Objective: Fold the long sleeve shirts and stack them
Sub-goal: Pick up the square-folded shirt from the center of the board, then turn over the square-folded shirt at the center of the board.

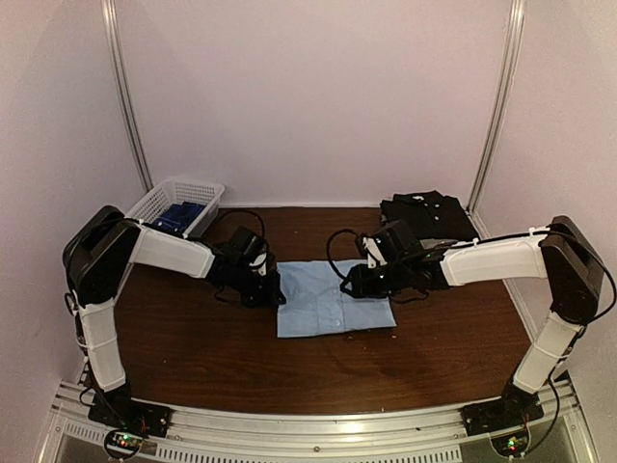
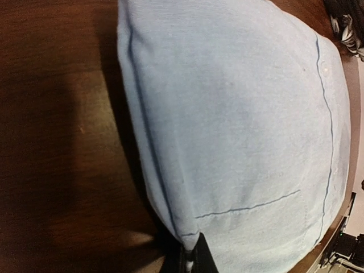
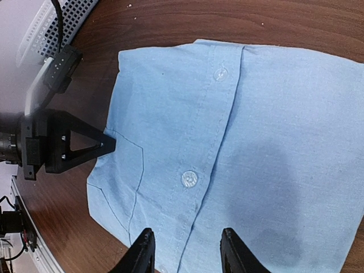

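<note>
Top external: light blue shirt (image 1: 333, 304), folded to a rectangle, lying flat at the middle of the counter (image 1: 193, 357), which is dark brown wood-grain.

- **Shirt:** smooth woven cloth with stitched seams, a button placket, round white buttons (image 3: 189, 179) and a chest pocket.
- **Left claw (image 1: 276, 292):** clenched, its black tapered fingers pinching the shirt's hem on the side toward the counter's left edge.
- **Right claw (image 1: 350, 285):** released and partly spread, its black fingers straddling the placket. Contact with the cloth cannot be told.
- **Black shirt (image 1: 429, 214):** folded, collared, at the far right corner.
- **White mesh basket (image 1: 159, 198):** plastic, at the far left corner, with a blue item (image 1: 181, 216) inside.
</note>
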